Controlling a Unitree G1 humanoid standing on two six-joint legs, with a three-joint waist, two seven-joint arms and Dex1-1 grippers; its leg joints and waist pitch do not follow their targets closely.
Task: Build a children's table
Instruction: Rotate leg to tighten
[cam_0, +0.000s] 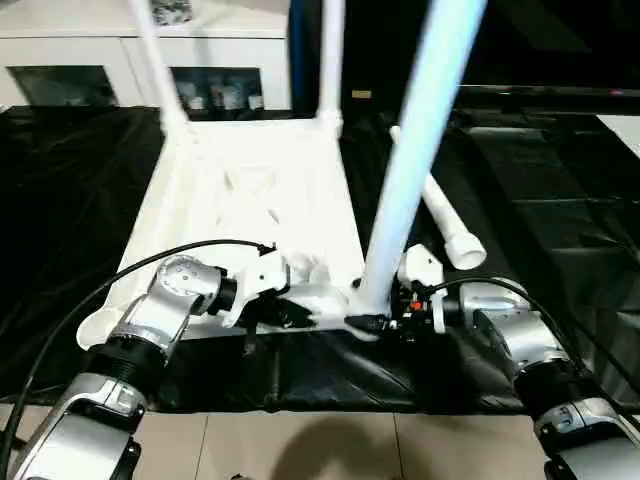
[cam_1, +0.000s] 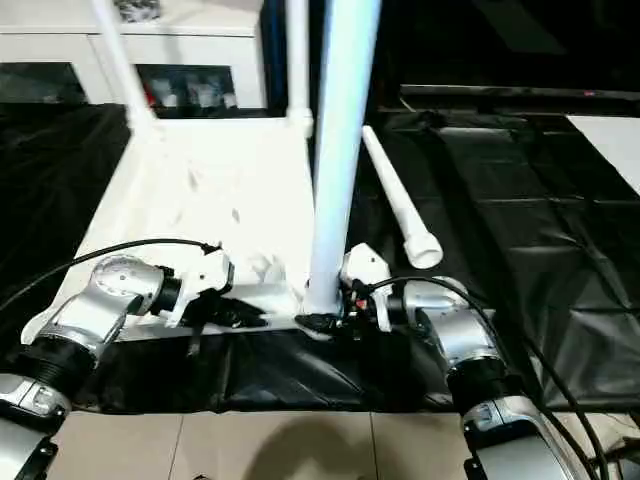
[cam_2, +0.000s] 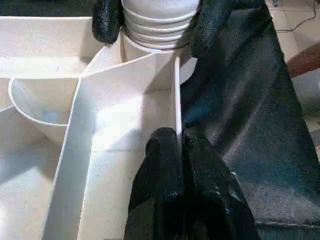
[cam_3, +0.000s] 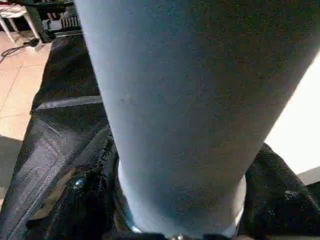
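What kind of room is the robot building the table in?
Probably an indoor workroom or lab, though it could be a home. The tabletop lies on a black sheet spread over a work table, with a white cabinet behind.

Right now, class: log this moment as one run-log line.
tabletop: upside down, two far legs in | near-right leg: upright in corner socket | right gripper: around its base | left gripper: shut on rim | spare leg: on black cloth

Head stereo pair looking down, wrist cameras close, all sharing upright leg (cam_0: 415, 150)
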